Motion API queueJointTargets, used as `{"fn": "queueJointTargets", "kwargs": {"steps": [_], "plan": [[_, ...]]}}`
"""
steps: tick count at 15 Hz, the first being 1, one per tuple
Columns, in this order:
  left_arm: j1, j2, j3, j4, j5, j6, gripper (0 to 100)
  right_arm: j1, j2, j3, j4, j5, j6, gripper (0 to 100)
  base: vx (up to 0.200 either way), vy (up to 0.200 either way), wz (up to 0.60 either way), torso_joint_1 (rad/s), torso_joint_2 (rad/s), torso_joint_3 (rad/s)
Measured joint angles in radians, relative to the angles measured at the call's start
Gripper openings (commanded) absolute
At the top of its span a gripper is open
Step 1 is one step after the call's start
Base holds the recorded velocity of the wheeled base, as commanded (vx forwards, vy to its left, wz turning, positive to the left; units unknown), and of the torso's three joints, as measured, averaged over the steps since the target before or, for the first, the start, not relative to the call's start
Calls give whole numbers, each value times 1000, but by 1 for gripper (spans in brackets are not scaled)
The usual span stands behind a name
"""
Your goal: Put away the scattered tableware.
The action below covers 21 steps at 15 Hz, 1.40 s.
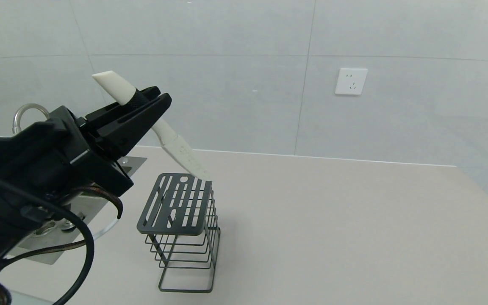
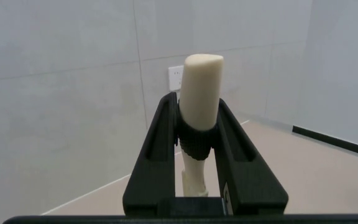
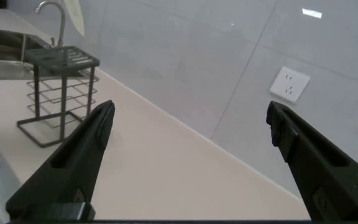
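Left pincer (image 1: 159, 96) clamps a white knife (image 1: 180, 151) by its handle, tip at the top of the rack (image 1: 175, 204); right pincer (image 3: 190, 112) gapes empty.

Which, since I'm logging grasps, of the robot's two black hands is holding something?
The left hand: it is shut on the white knife, whose tip is at the black wire rack. The right hand is open and empty.

Left gripper (image 1: 160, 96) black, two long flat fingers (image 1: 138, 116) with slots. Chunky black arm block (image 1: 36, 148) behind. Thick black cable (image 1: 86, 250), thinner brown woven cable (image 1: 110, 198). Right gripper (image 3: 190, 113) black too, tips pointed.
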State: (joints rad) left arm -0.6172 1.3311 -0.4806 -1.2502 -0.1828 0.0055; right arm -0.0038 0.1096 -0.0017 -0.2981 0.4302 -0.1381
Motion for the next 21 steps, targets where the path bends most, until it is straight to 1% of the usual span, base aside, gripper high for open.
{"fn": "queueJointTargets", "kwargs": {"steps": [1,2,3,5,7,8,9,10,11,13,15,16,17,18,20,21], "plan": [[9,-2,1,4,0,1,0,1,-31,0,72,-75,29,100,0,0,0,0,0,0],[15,-4,3,9,0,3,0,2,-55,1,175,-148,53,100,0,0,0,0,0,0],[20,-6,13,13,0,8,0,4,-72,1,257,-198,80,100,0,0,0,0,0,0],[24,-8,30,15,0,15,0,4,-90,-1,263,-230,107,100,0,0,0,0,0,0],[28,-8,32,21,1,48,0,4,-99,-2,263,-277,103,100,0,0,0,0,0,0],[39,-8,27,39,6,79,0,4,-101,-2,276,-332,90,100,0,0,0,0,0,0],[52,-8,21,49,15,93,0,4,-103,-1,296,-354,84,100,0,0,0,0,0,0],[67,-7,18,60,37,101,0,4,-103,-1,298,-358,85,100,0,0,0,0,0,0],[75,-6,16,66,75,105,0,4,-104,-1,298,-359,84,100,0,0,0,0,0,0],[81,4,9,72,93,105,0,5,-104,0,299,-359,84,100,0,0,0,0,0,0],[81,30,-36,80,105,110,0,5,-104,0,300,-359,83,100,0,0,0,0,0,0],[78,46,-63,96,148,119,0,6,-104,0,300,-359,83,100,0,0,0,0,0,0],[59,61,-81,116,218,127,0,6,-104,-1,299,-359,84,100,0,0,0,0,0,0],[27,71,-89,133,277,127,0,7,-104,-1,299,-359,84,100,0,0,0,0,0,0],[-28,84,-97,149,342,126,0,7,-104,0,297,-359,83,100,0,0,0,0,0,0],[-51,89,-90,150,357,125,0,6,-104,0,297,-359,83,100,0,0,0,0,0,0]]}}
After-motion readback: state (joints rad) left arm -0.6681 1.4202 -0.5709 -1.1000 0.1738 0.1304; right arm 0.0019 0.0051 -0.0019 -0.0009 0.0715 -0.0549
